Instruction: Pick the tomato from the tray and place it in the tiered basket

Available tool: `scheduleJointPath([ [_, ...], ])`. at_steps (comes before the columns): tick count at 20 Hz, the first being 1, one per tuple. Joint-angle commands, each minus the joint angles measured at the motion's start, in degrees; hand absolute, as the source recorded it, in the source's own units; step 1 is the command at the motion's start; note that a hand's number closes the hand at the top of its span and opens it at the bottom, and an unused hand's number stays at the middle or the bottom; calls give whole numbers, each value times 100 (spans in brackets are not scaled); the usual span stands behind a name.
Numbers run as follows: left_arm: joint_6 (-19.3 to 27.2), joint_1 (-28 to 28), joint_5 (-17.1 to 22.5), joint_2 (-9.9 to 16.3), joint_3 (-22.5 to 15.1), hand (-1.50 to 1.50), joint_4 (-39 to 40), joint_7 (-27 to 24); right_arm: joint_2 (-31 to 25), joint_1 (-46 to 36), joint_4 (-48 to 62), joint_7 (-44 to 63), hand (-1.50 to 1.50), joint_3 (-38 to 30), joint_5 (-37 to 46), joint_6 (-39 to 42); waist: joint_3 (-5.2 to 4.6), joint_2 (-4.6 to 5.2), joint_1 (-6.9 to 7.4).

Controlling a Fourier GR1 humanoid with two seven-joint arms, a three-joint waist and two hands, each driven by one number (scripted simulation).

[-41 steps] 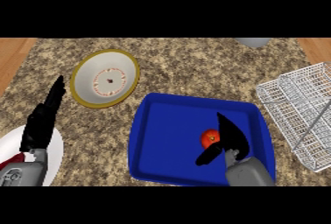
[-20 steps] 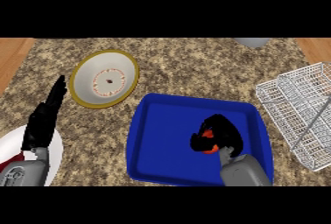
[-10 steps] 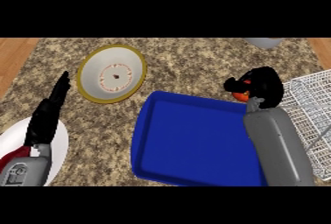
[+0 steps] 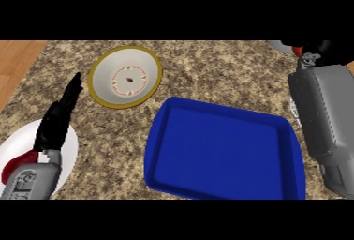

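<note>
Since a moment ago, the right hand [image 4: 325,47] has moved up and to the right, away from the tray [image 4: 228,150], and the basket that showed at the right is now mostly hidden behind the right forearm. Now that hand sits at the top right corner, and only part of it shows. Its black fingers curl round the tomato [image 4: 297,50]. Only a small bit of the tomato peeks out at the left of the hand. That bit is bright red and looks round and smooth. The rest is hidden by the fingers. The grey right forearm [image 4: 325,122] runs down the right side, past the tray's right edge.

The tray is blue, with a raised rim, and lies on the speckled counter [image 4: 207,65]. Nothing lies in it.

The left hand [image 4: 62,112] rests at the left, fingers straight and pointing up, holding nothing. It lies partly over a white plate [image 4: 21,140] at the lower left. Another plate [image 4: 128,77], white with a yellow rim, sits near the tray's top left corner, not touching it. A grey thing [image 4: 280,45] shows just left of the tomato at the top edge; I cannot tell what it is
</note>
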Motion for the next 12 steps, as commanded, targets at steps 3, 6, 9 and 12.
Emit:
scheduleJointPath([
  [3,-52,1,-18,7,-44,0,-40,45,-146,-1102,1053,1663,150,-216,1503,478,6,-39,8],
  [6,124,-23,-133,-65,-22,0,129,-71,-253,-1751,1487,1548,150,-567,1609,743,13,-35,-72],
  [9,-124,-107,93,172,211,0,133,92,-191,-2063,1667,1422,150,-897,1580,626,24,-77,-179],
  [12,55,-79,-22,89,214,0,162,141,-4,-2036,1936,1348,150,-1074,1733,-95,29,-58,-208],
])
